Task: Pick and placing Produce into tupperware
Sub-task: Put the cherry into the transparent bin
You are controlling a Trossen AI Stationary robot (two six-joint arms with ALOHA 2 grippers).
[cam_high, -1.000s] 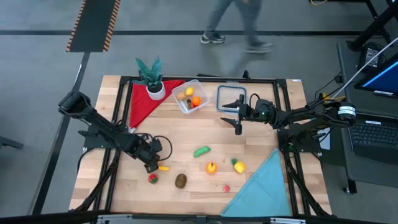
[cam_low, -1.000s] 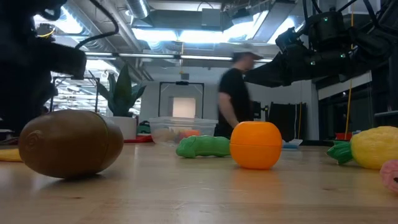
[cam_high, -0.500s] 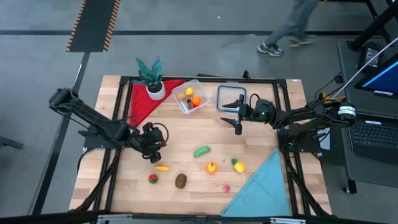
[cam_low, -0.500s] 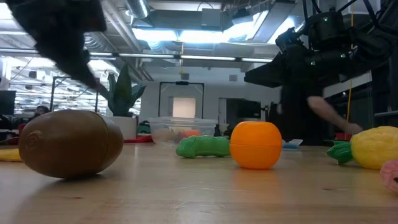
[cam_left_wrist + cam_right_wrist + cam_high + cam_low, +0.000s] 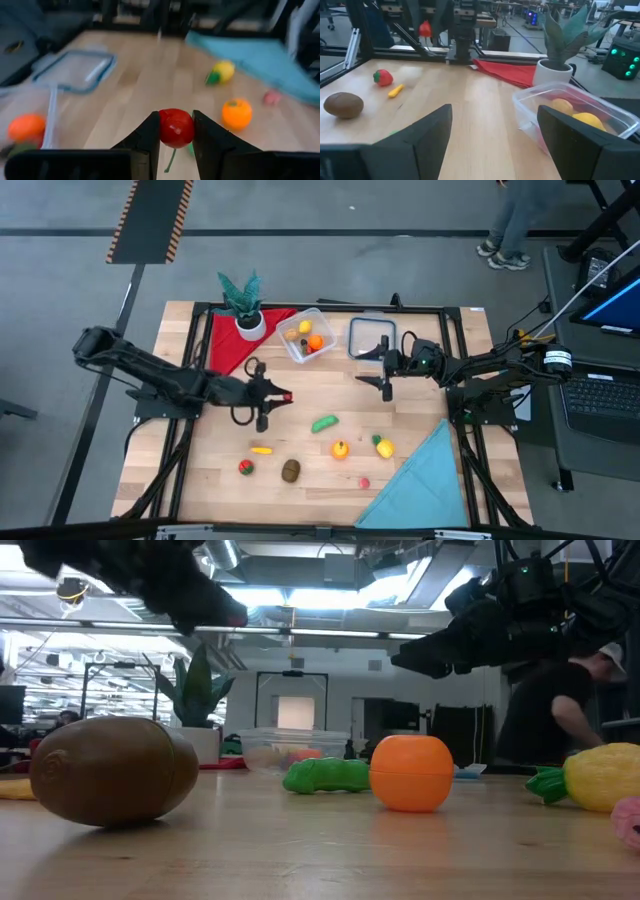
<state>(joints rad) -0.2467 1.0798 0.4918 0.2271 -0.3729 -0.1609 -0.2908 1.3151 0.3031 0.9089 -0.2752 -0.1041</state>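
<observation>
Your tabletop (image 5: 300, 395) carries the whole job inside its black frame, so placement reads easily against its edges. The tupperware (image 5: 309, 333) sits open near the far edge, just beside the tip of the red cloth (image 5: 232, 340) and the potted plant (image 5: 242, 305); its lid (image 5: 369, 337) lies flat beside it toward the right, apparently set aside to leave the mouth free for loading. The container is clear, squarish and round-cornered, and already holds orange and yellow pieces. Your left gripper (image 5: 268, 397) hangs above the tabletop left of centre, between the loose produce and the container, its fingers (image 5: 147, 137) clamped on a small glossy red fruit (image 5: 175, 127) with a thin green stem hanging below; I judge it a carry toward the container, with the drop not yet made. Your right gripper (image 5: 385, 368) waits near the lid, fingers (image 5: 425, 131) spread wide and empty, pointed across the tabletop. The remaining produce lies scattered toward the near edge: a green pod (image 5: 324, 423) nearest the centre, a brown kiwi (image 5: 290, 470), an orange fruit (image 5: 340, 449), a yellow piece with a green end (image 5: 382, 446), a red strawberry-like piece (image 5: 245, 467), a small yellow pepper-like piece (image 5: 261, 450) and a pink piece (image 5: 364, 482) just beside the blue cloth (image 5: 425, 480) at the near right corner.
</observation>
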